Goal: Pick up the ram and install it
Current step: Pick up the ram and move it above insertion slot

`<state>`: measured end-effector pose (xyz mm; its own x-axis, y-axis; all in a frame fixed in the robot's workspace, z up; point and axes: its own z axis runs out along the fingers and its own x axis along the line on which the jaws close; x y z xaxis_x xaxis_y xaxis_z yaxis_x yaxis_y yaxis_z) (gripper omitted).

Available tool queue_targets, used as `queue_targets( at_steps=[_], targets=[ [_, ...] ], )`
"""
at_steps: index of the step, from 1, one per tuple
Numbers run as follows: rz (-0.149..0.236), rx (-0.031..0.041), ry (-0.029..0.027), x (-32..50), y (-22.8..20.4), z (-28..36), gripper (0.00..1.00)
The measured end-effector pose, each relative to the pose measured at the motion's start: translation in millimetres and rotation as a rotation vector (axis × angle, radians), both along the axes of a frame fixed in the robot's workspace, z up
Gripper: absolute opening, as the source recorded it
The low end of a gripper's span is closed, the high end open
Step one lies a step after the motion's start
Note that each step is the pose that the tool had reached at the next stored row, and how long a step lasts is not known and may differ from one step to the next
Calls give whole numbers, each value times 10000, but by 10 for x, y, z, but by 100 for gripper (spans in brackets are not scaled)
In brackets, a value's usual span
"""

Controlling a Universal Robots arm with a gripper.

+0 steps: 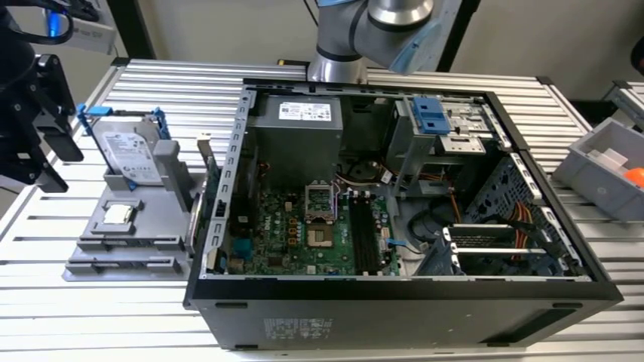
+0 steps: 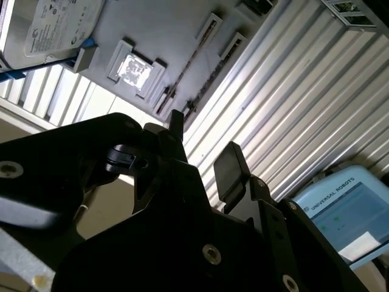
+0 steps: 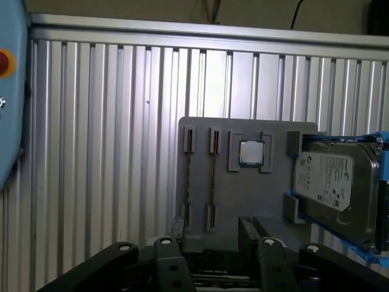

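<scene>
The ribbed metal table [image 1: 151, 83] carries an open computer case [image 1: 403, 309] and a grey holder tray [image 1: 121, 253].

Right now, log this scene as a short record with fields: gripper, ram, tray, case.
gripper: open, empty, facing the gray tray, apart from it
ram: on edge in a tray slot, not gripped
gray tray: also holds a hard drive and a small square chip
computer case: open, beside the tray, motherboard exposed

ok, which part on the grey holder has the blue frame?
The silver hard drive, at one end of the holder; the small square chip beside it has no blue.
</scene>
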<state>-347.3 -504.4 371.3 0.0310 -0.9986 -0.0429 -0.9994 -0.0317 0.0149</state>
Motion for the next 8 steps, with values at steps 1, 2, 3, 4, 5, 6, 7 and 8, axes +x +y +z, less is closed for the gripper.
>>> queue_targets(
  at_steps=[1, 2, 3, 4, 5, 6, 7, 8],
  targets=[
    [-2, 0, 0, 0, 0, -9, 100],
    [-4, 0, 0, 0, 0, -17, 100],
    [-5, 0, -1, 0, 0, -25, 100],
    [-6, 1, -1, 0, 1, -33, 100],
    [-6, 0, 0, 0, 1, -40, 100],
    [-6, 1, -1, 0, 1, -50, 100],
    [-6, 0, 0, 0, 1, -57, 100],
    [-7, 1, -1, 0, 1, -65, 100]
  ],
)
